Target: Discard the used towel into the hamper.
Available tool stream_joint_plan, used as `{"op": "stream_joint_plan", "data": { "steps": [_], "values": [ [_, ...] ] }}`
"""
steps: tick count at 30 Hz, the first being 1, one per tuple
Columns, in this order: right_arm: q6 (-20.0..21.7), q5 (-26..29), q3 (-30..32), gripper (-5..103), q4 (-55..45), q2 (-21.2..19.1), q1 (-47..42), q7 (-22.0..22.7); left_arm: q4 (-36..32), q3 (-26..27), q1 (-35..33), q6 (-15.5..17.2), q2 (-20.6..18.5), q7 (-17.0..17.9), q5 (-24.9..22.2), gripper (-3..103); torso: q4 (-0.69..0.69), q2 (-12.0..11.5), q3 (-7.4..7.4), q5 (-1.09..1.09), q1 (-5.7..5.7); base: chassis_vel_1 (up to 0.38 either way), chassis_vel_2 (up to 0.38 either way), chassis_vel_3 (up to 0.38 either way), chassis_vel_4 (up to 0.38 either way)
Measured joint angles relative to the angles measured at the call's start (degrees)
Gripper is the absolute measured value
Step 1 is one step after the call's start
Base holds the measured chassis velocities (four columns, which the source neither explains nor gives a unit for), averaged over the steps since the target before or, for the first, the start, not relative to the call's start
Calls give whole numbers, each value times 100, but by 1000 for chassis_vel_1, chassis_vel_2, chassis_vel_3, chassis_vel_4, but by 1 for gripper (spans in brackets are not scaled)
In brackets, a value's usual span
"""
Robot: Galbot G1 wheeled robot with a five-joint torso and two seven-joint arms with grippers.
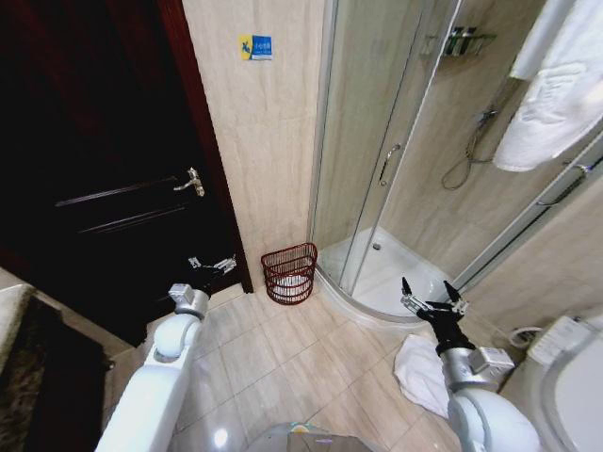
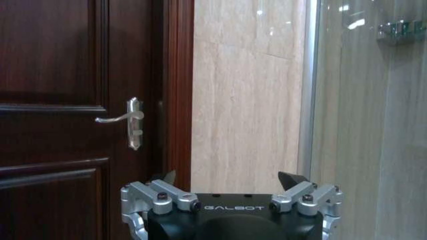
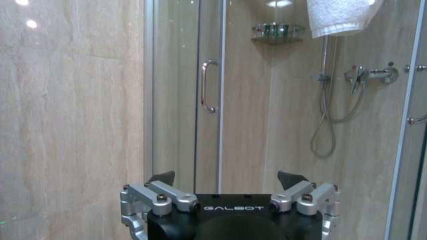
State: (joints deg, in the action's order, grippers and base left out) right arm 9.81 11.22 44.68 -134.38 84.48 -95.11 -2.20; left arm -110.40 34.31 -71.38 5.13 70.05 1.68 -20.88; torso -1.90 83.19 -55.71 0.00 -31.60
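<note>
Right, I have both arms raised in front of me in the bathroom, and neither one holds anything. My left pincer (image 1: 209, 266) hangs on the left in front of the dark wooden door (image 1: 85, 160), its fingers spread wide apart with only air between them; from its wrist I look straight at the door handle (image 2: 131, 120) and the beige tiled wall (image 2: 247, 95) beside the frame. My right pincer (image 1: 430, 299) hangs on the right, near the curved base of the shower cubicle (image 1: 377, 169), and its fingers are spread just as wide, empty too. From that wrist I see the glass shower door with its handle (image 3: 208, 86) and the shower hose (image 3: 327, 120) behind it.

The hamper (image 1: 289, 272) stands on the floor at the far side, against the tiled wall, between the door frame and the shower's edge, roughly midway between my two arms. Something pale shows through its wires near the bottom; I cannot tell what it is.

A crumpled white towel (image 1: 420, 373) lies on the floor tiles near my right side, just below the right arm and well apart from the hamper. Another white towel (image 1: 551, 94) hangs high on the far right.
</note>
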Motion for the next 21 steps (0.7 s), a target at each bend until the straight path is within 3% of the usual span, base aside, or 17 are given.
{"op": "stream_joint_plan", "data": {
  "steps": [21],
  "values": [
    [0, 0, 0, 100, 0, 0, 0, 0, 0, 0, 0, 2, 0, 0, -1, 100, 0, -1, 0, 0, 0, 0, 0, 0, 0]
  ]
}}
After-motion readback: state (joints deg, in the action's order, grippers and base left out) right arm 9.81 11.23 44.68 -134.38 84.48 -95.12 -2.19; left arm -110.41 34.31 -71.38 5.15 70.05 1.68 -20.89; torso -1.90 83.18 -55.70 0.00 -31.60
